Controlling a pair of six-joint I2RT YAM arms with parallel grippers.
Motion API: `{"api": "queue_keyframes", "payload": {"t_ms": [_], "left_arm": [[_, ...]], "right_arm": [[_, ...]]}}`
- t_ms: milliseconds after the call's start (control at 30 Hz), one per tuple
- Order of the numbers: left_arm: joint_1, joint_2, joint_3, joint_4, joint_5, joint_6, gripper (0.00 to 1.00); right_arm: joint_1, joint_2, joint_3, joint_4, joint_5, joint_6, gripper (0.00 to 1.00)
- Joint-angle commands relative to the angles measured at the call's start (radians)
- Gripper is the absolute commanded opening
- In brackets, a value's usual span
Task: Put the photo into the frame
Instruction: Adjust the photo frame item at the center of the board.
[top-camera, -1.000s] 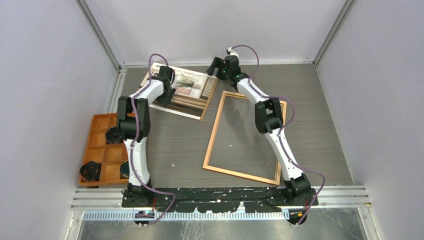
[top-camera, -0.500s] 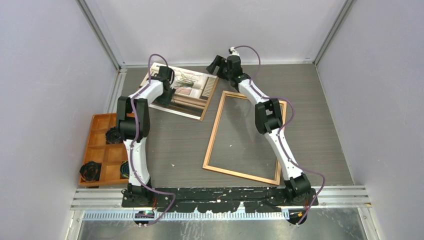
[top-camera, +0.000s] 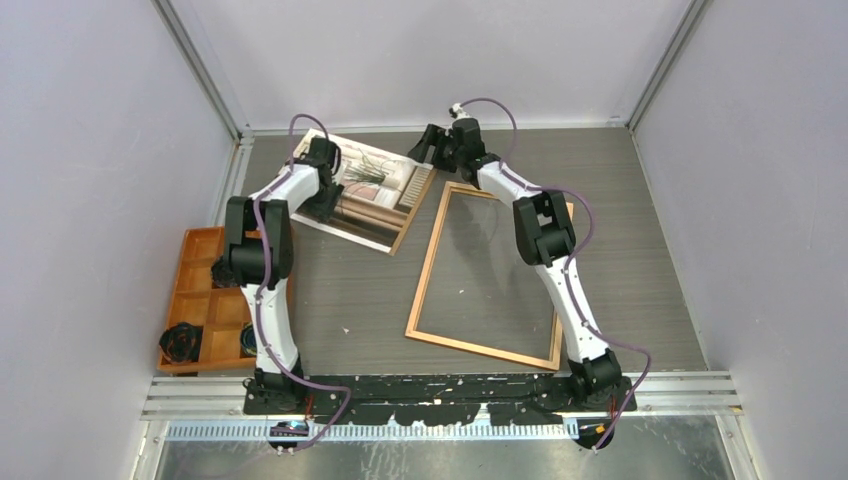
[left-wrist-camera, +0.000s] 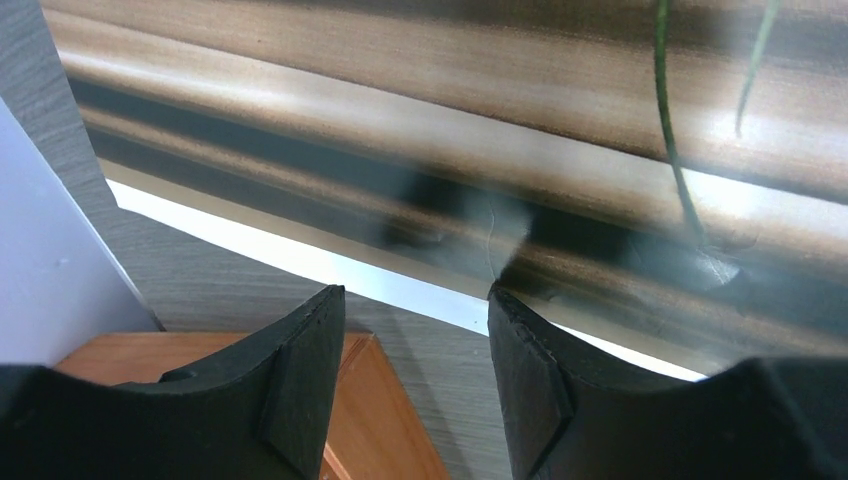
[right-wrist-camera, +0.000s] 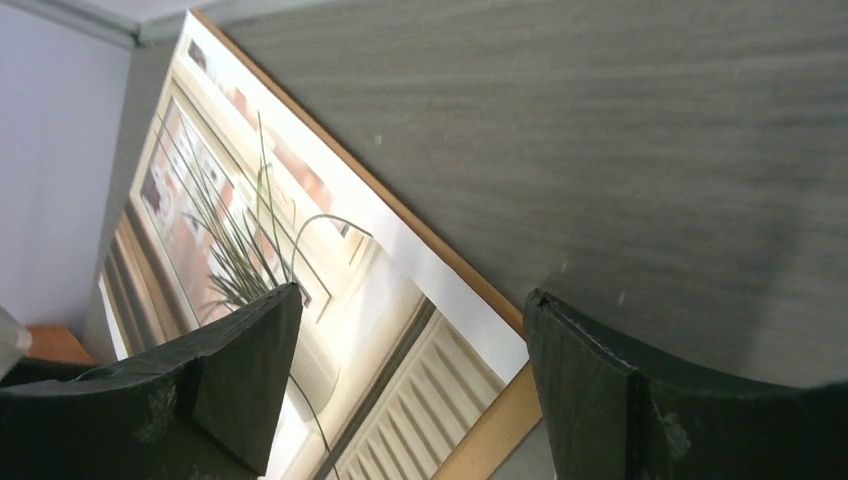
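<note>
The photo (top-camera: 375, 190), a window scene with a spindly plant, lies face up at the back left on a brown board whose edge shows in the right wrist view (right-wrist-camera: 505, 415). The frame (top-camera: 428, 270), thin orange-brown wood, lies flat and empty to the right of the photo. My left gripper (top-camera: 320, 203) is part open at the photo's front edge; the left wrist view shows the print (left-wrist-camera: 520, 120) just beyond my open fingers, the gripper (left-wrist-camera: 415, 385) holding nothing. My right gripper (top-camera: 426, 148) is open above the photo's back right corner (right-wrist-camera: 330, 250), the gripper (right-wrist-camera: 410, 390) empty.
An orange compartment tray (top-camera: 196, 262) with black round items stands at the left table edge; its corner shows in the left wrist view (left-wrist-camera: 200, 355). The cell's walls and rails close in the back and both sides.
My left gripper has moved only a little, and the photo has shifted slightly. My right gripper has edged toward the front left, over the photo's corner.
</note>
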Motion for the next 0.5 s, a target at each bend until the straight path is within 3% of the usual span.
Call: {"api": "queue_keyframes", "payload": {"t_ms": [0,200,467], "left_arm": [[0.013,-0.014,-0.057,-0.036,0.035,0.010,0.57],[0.021,-0.035,-0.090,-0.032,0.034,0.018,0.57],[0.029,-0.046,-0.119,-0.018,0.029,0.035,0.57]], "right_arm": [[0.075,-0.109,-0.126,-0.136,-0.070,-0.058,0.85],[0.094,-0.159,-0.206,-0.175,-0.090,-0.050,0.80],[0.121,-0.299,-0.430,-0.019,-0.088,0.015,0.76]]}}
